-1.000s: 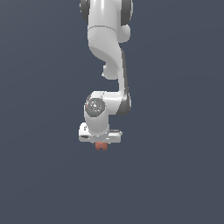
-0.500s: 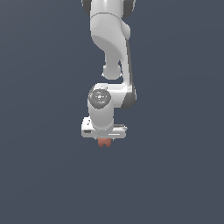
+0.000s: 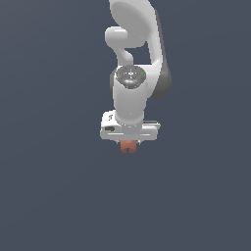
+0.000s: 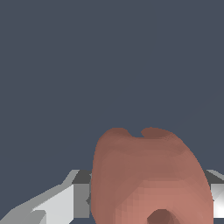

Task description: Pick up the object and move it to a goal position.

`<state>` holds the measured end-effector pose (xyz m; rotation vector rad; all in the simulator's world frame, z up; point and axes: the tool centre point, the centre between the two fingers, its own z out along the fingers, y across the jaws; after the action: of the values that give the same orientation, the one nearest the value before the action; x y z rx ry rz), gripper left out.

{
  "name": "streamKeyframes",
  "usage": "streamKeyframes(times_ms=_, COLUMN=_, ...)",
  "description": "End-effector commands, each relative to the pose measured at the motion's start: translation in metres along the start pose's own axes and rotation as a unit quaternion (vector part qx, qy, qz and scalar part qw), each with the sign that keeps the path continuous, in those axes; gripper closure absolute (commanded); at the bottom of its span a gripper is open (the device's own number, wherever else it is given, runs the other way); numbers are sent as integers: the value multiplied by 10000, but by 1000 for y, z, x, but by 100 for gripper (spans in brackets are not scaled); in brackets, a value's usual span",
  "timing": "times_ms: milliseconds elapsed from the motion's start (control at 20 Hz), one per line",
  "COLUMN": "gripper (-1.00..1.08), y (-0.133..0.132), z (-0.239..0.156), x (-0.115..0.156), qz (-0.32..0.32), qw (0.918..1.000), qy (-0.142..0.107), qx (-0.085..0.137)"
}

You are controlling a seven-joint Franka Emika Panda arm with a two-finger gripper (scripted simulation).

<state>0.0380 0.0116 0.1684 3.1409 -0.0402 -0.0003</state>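
Observation:
The object (image 3: 129, 146) is a small terracotta-red blocky piece with a notch in its underside. It hangs just below my white gripper (image 3: 129, 143), held between the jaws and much narrower than the hand. In the wrist view the object (image 4: 148, 179) fills the lower middle, its notched end pointing away from the camera, with a grey finger (image 4: 52, 205) beside it. My gripper is shut on the object. The arm (image 3: 137, 73) rises above it. No goal marker shows.
Plain dark grey-blue background surrounds the arm in both views. No other objects, containers or edges show.
The arm has shifted toward the exterior view's right and risen slightly, carrying the object with it. The grip has not changed.

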Motion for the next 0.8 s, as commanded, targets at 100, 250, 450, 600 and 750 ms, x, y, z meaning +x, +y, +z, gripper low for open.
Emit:
streamKeyframes(times_ms=100, gripper=108, y=-25, z=-49, x=-7, qz=1, qw=10000, qy=1, qx=-5)
streamKeyframes(times_ms=250, gripper=108, y=-41, z=-78, x=-11, qz=1, qw=10000, qy=1, qx=-5)
streamKeyframes(times_ms=450, gripper=108, y=-57, z=-111, x=-14, qz=1, qw=10000, qy=1, qx=-5)
streamKeyframes(times_ms=600, gripper=108, y=-66, z=-128, x=-16, qz=2, qw=10000, qy=1, qx=-1)
streamKeyframes(times_ms=750, gripper=108, y=-72, z=-139, x=-16, qz=2, qw=10000, qy=1, qx=-1)
